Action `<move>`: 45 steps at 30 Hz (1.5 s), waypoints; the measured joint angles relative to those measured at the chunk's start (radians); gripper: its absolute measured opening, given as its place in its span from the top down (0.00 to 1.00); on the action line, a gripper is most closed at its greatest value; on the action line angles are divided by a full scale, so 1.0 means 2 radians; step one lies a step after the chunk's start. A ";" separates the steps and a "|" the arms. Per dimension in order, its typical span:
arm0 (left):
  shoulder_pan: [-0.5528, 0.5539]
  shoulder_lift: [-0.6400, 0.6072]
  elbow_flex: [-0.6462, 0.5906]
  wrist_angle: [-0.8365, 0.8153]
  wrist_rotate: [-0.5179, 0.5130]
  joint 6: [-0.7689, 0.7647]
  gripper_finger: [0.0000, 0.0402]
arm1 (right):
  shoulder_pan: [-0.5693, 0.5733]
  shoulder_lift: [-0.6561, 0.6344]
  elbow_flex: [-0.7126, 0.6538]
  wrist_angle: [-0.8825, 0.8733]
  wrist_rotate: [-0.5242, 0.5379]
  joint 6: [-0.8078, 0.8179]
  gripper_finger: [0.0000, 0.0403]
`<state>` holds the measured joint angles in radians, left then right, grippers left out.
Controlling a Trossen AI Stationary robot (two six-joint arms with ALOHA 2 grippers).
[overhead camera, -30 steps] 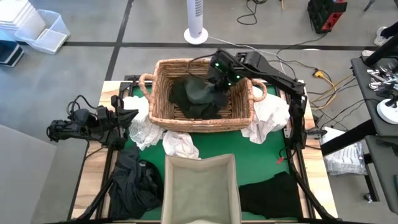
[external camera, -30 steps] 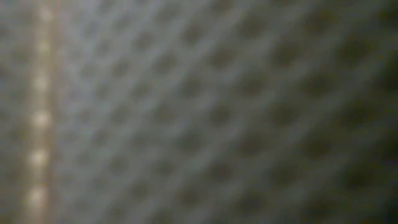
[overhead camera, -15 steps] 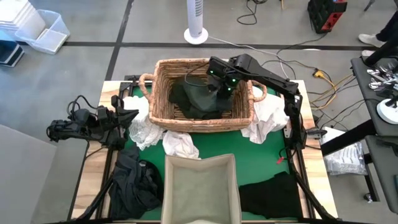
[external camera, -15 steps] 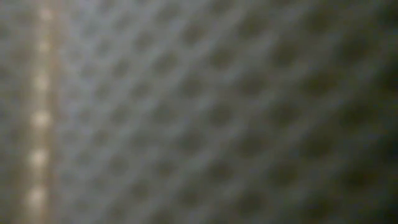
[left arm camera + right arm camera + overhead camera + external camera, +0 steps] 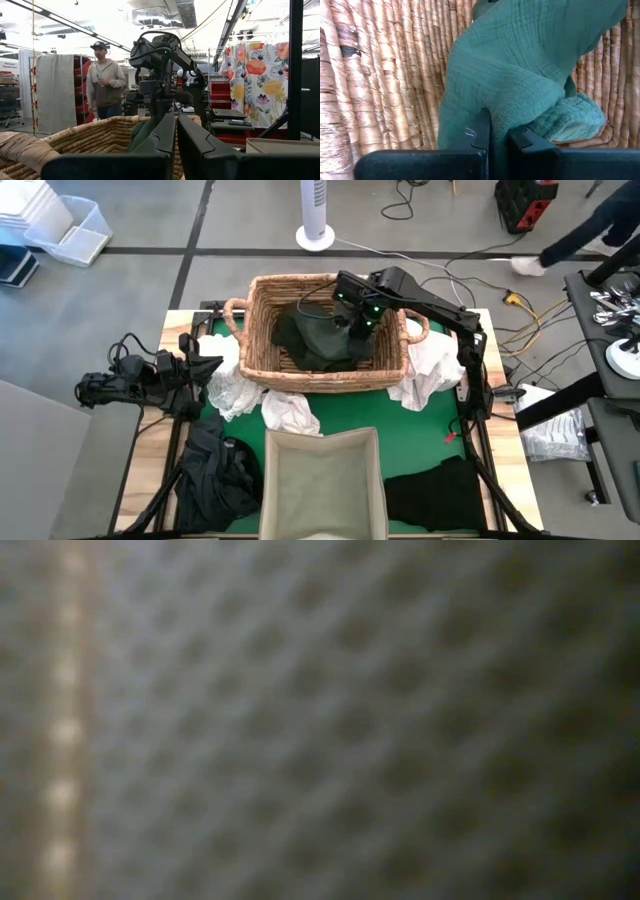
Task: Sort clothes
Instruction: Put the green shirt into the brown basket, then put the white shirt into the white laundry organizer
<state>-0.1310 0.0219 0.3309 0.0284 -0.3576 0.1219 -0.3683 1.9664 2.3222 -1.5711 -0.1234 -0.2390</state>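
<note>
A dark green garment (image 5: pixel 315 340) (image 5: pixel 520 75) is inside the wicker basket (image 5: pixel 255 330) at the table's far middle. My right gripper (image 5: pixel 352 320) (image 5: pixel 499 131) is over the basket's right half, shut on this garment. The left wrist view shows the garment (image 5: pixel 142 135) hanging under the right arm behind the basket's rim. White clothes lie outside the basket to its left (image 5: pixel 232 390), front (image 5: pixel 290 412) and right (image 5: pixel 435 370). Black clothes lie at the near left (image 5: pixel 215 470) and near right (image 5: pixel 435 495). My left gripper (image 5: pixel 212 364) (image 5: pixel 176 130) waits shut at the table's left edge. My right gripper pinches a bunched fold of the green garment (image 5: pixel 495 102) between its two fingers, coming from above and pointing down into the basket. The cloth falls away below the fingers. A rolled part (image 5: pixel 570 120) lies against the basket's wicker.
A tall fabric bin (image 5: pixel 322 485) stands at the near middle on the green mat (image 5: pixel 420 435). The low view shows only a blurred weave close to the lens. A person (image 5: pixel 102 80) stands in the room beyond the basket. The basket's wicker wall (image 5: pixel 385 75) surrounds the right gripper.
My right gripper shifted a little toward the table's near side over the basket, carrying the green garment along in its hold. It has kept still for the last half second.
</note>
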 joint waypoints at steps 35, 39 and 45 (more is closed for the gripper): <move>0.000 0.000 0.000 0.000 0.000 0.000 1.00 | 0.001 0.000 0.000 0.043 -0.003 0.043 0.25; 0.000 0.000 0.000 0.000 0.000 0.000 1.00 | 0.001 -0.003 0.000 0.045 -0.003 0.041 0.28; 0.000 0.000 0.000 0.000 0.000 0.000 1.00 | 0.001 -0.023 0.000 0.045 -0.003 0.036 0.33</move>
<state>-0.1310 0.0219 0.3309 0.0284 -0.3576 0.1219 -0.3672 1.9201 2.3222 -1.4803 -0.1294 -0.1665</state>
